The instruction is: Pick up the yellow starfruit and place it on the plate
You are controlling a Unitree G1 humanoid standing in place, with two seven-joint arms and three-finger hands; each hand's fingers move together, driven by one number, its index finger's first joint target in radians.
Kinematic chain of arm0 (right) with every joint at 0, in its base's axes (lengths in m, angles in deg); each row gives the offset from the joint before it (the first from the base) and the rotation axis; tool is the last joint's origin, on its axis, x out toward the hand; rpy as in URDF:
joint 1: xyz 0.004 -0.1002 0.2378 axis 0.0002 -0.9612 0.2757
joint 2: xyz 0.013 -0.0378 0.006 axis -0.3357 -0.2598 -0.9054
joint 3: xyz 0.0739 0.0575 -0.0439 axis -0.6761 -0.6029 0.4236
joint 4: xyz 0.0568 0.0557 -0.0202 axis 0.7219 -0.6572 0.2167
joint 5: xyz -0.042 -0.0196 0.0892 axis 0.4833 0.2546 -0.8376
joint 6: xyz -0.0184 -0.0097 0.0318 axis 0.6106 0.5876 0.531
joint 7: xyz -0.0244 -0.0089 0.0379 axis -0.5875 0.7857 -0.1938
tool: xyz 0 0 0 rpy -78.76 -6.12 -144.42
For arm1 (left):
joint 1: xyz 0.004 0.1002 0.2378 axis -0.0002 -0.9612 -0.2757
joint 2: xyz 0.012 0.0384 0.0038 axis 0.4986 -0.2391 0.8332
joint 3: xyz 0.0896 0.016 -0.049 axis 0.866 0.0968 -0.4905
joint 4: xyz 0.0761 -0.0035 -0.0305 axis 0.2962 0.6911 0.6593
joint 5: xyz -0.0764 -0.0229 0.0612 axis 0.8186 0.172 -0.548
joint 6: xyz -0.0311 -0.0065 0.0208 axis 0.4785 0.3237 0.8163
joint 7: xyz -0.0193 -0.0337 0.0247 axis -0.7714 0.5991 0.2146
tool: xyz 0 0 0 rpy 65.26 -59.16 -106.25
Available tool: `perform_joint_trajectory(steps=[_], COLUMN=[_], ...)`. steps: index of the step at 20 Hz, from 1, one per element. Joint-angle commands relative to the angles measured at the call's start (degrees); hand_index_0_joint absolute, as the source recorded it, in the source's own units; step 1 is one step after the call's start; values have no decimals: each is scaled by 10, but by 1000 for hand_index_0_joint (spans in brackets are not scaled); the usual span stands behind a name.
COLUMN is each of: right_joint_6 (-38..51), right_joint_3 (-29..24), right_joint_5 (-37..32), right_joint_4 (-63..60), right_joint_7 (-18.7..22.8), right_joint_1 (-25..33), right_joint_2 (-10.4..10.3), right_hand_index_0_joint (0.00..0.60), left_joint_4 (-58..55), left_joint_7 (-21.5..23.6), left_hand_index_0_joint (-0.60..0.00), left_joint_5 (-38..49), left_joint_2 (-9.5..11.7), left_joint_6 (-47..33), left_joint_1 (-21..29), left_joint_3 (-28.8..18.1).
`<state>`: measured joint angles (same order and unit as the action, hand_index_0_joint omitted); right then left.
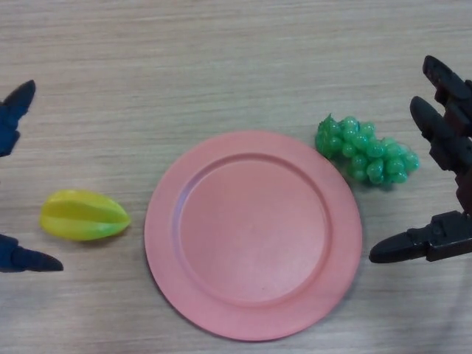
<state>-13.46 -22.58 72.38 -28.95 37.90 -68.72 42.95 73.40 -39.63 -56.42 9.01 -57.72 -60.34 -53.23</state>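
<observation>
While the pink plate (pixel 253 234) lies flat at the centre of the wooden table (pixel 221 66), the yellow starfruit (pixel 83 215) rests on its side to the plate's left, near the rim but not touching it. A strip of bare wood separates fruit and plate. The left hand (pixel 15 110) enters at the left edge with its fingers spread wide; one fingertip points up and away from the starfruit, another lies just below it, and neither touches the fruit. The right hand (pixel 442 133) stands at the right edge, fingers straight and wide apart, holding nothing; its lower finger points toward the plate rim, a short gap away. A green grape bunch (pixel 366 151) sits at the plate's upper right, touching or slightly overlapping the rim. The upper part of the table is open wood.
</observation>
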Motion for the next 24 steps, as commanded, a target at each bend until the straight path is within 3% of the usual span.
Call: perform_joint_trajectory(steps=[1,4,6,8,12,13,14,15,16,17,18,21,24], right_joint_6=[81,86,89,92,85,85,86,87,88,93,96,92,77], right_joint_3=[-49,-61,-68,-74,-85,-87,-87,-89,-90,-92,-93,-95,-103], right_joint_5=[-25,-35,-33,-38,-42,-46,-46,-47,-47,-41,-36,-30,-40], right_joint_4=[35,40,42,43,52,55,55,56,56,58,59,70,83], right_joint_7=[3,4,2,3,5,5,5,6,7,7,7,5,5], right_joint_1=[11,2,-2,-8,-8,-12,-12,-12,-12,-14,-15,-21,-22], right_joint_2=[19,19,21,19,22,20,20,21,21,22,22,19,18], right_hand_index_0_joint=[0,0,0,0,0,0,0,0,0,0,0,0,0], left_joint_4=[-21,4,39,59,111,129,130,131,131,139,144,165,146], left_joint_7=[-24,-48,-34,-24,-36,-17,-15,-11,-6,11,19,85,49], left_hand_index_0_joint=[0,0,0,0,0,-52,-150,-300,-400,-542,-600,-600,-600], left_joint_5=[1,-26,-85,-88,-111,-123,-124,-115,-110,-104,-100,-97,-91], left_joint_2=[36,41,48,49,70,71,71,69,67,64,63,60,66], left_joint_6=[-24,-33,-61,-62,-91,-104,-104,-99,-95,-85,-79,-86,-85], left_joint_1=[17,24,26,37,62,67,67,69,70,75,78,93,84], left_joint_3=[-18,1,15,28,47,52,52,53,53,59,63,73,65])
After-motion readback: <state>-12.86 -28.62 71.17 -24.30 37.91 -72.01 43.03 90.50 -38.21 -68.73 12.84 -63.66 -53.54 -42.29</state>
